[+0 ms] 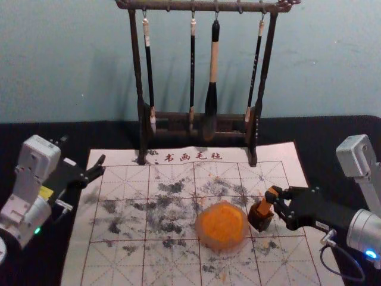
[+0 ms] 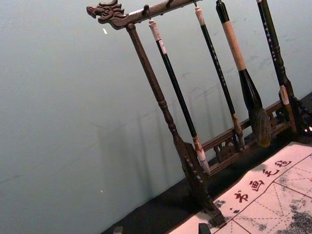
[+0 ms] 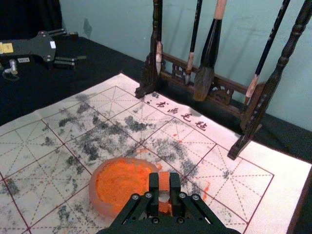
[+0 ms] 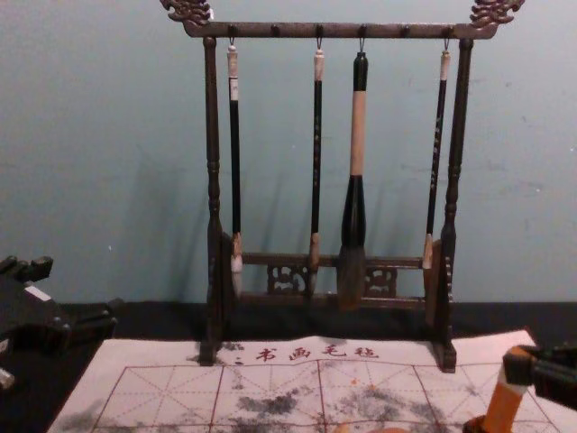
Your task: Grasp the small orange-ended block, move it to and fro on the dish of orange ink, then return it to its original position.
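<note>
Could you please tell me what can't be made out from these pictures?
- Lower end of the block: head view, hidden inside the brown holder.
- Most of the ink dish: chest view, cut off by the bottom edge.
- Most of the left gripper: left wrist view, cut off by the bottom edge.
- Lettering on the brush handles: chest view, too small to read.

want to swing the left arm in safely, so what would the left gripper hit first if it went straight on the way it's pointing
Probably the left post of the brush stand; the left gripper points roughly that way. Depth is unclear, so it might pass beside it and meet the wall.
</note>
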